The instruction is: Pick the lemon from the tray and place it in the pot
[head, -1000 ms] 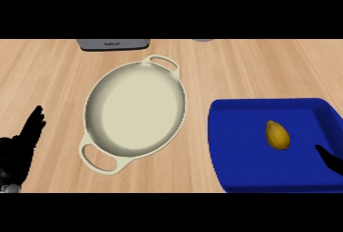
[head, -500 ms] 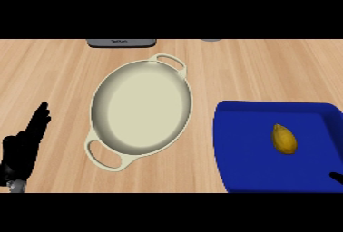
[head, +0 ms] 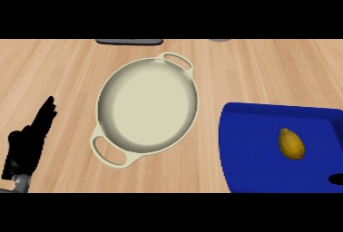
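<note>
A yellow lemon (head: 291, 143) lies in the blue tray (head: 251, 149) at the lower right. To the tray's left sits a cream oval pot (head: 148, 107) with two loop handles, nothing inside it. My left hand (head: 28, 140) rests at the lower left edge, fingers straight and pointing up, apart from the pot. Of my right hand (head: 335, 179) only a small black tip shows at the right edge, over the tray's near right corner and below the lemon; I cannot tell how its fingers stand.
The wooden counter (head: 67, 68) stretches around the pot and tray. A dark flat object (head: 129, 41) lies at the back edge, and a small grey thing (head: 220, 40) peeks in beside it.
The view has shifted, so pot, tray and lemon sit farther right in the picture, the tray and lemon also lower. My right hand has slid toward the lower right edge and shows less.
</note>
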